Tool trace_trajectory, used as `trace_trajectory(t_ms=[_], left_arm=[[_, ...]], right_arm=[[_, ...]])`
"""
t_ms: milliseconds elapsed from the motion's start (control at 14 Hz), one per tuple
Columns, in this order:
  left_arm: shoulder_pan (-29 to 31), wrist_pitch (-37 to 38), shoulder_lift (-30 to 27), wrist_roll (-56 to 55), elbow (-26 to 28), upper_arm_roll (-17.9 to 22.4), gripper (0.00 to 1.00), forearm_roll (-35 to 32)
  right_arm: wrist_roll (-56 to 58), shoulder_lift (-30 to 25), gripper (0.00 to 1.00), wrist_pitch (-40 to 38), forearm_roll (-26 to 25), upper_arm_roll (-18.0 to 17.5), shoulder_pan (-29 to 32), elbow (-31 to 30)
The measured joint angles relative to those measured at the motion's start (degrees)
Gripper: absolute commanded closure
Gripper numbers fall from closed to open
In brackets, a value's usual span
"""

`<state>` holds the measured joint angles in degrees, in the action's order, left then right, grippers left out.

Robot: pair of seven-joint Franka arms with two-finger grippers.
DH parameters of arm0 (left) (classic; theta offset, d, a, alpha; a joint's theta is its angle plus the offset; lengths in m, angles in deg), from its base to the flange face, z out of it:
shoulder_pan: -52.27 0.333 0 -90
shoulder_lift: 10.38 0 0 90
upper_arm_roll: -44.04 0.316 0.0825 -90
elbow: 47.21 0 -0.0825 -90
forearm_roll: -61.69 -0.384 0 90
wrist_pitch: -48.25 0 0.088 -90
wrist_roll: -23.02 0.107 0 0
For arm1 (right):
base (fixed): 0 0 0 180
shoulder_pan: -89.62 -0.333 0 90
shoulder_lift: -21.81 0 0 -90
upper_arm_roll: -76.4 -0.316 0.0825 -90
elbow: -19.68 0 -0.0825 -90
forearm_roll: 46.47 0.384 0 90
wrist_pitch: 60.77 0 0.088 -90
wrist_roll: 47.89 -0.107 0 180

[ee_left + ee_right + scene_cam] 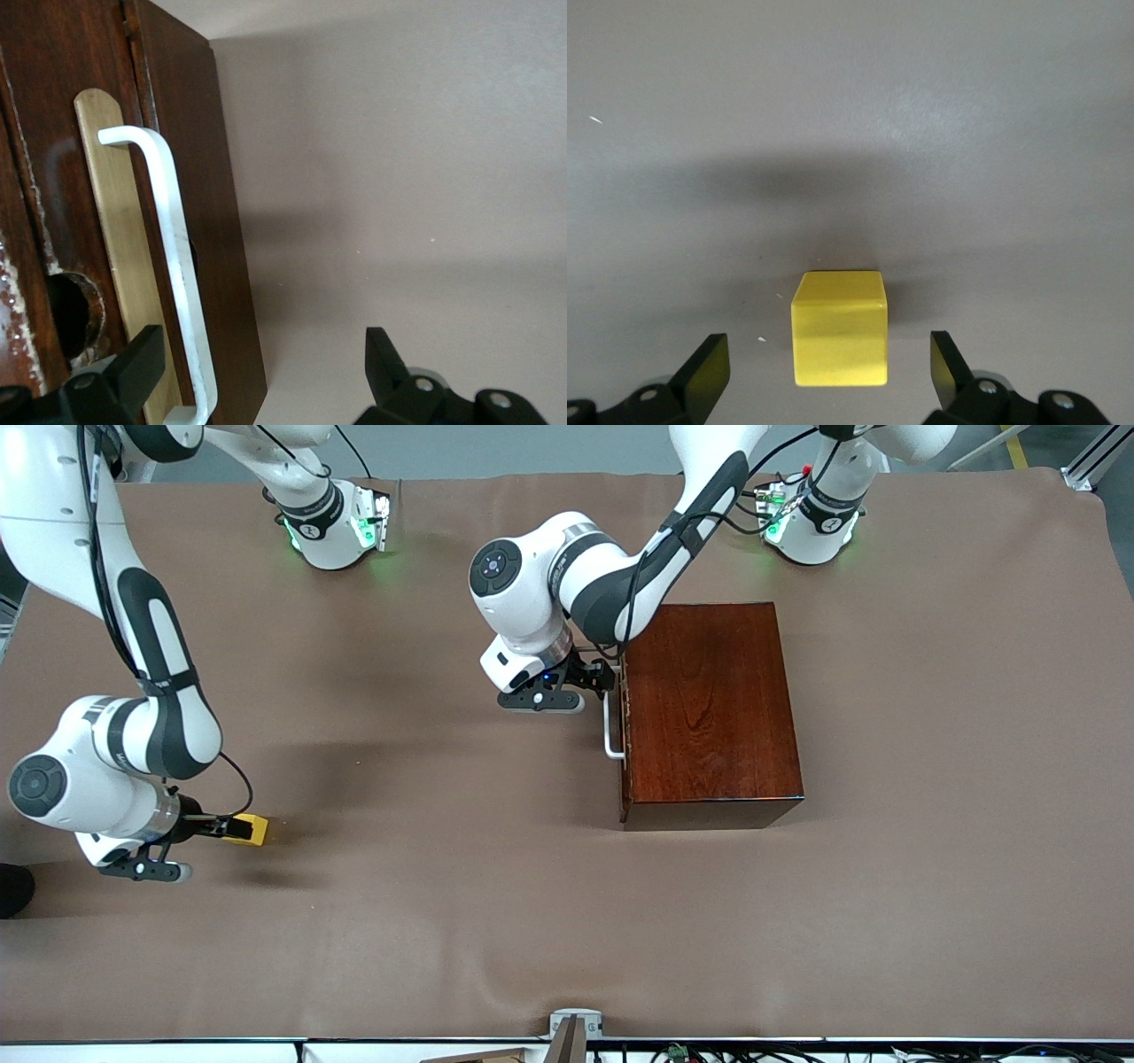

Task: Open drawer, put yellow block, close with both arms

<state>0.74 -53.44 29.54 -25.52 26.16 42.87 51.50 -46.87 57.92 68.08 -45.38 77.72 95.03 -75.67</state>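
The dark reddish-brown wooden box (pixel 709 700) stands toward the left arm's end of the table. Its drawer (pixel 106 221) is shut, and the white bar handle (pixel 609 731) faces the right arm's end. My left gripper (pixel 609 677) is open at the handle's end farther from the front camera. In the left wrist view the handle (pixel 173 239) lies between the open fingers of the left gripper (pixel 261 354), close to one finger and untouched. The yellow block (pixel 251 829) sits on the table. My right gripper (pixel 232 828) is open, and the block (pixel 837 328) lies below its fingers (pixel 709 363), untouched.
A brown cloth (pixel 443 921) covers the table. The arm bases (pixel 341 522) stand along the edge farthest from the front camera. A camera mount (pixel 571 1027) sits at the nearest edge. A dark object (pixel 13 886) shows at the right arm's end.
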Motion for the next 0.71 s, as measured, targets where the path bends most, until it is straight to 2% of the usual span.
trace_trajectory(t_ms=[356, 427, 498, 641, 712], left_arm=[[0.0, 0.1, 1.7, -2.9, 0.0, 0.1, 0.0, -0.5], [0.1, 0.1, 1.9, -3.5, 0.0, 0.2, 0.0, -0.5], [0.1, 0.1, 1.9, -3.8, 0.0, 0.3, 0.0, -0.5], [0.1, 0.3, 2.1, -4.1, 0.0, 0.8, 0.0, -0.5], [0.1, 0.4, 2.2, -4.1, 0.0, 1.1, 0.0, -0.5]], right_arm=[[0.0, 2.5, 0.0, 0.3, 0.0, 0.0, 0.1, -0.1], [0.0, 2.9, 0.12, 0.3, 0.0, 0.0, 0.1, -0.1], [0.0, 3.3, 0.48, 0.4, 0.0, 0.0, 0.1, -0.1], [0.0, 3.5, 1.0, 0.5, 0.0, 0.0, 0.1, -0.1], [0.0, 3.5, 1.0, 0.5, 0.0, 0.0, 0.1, 0.0]])
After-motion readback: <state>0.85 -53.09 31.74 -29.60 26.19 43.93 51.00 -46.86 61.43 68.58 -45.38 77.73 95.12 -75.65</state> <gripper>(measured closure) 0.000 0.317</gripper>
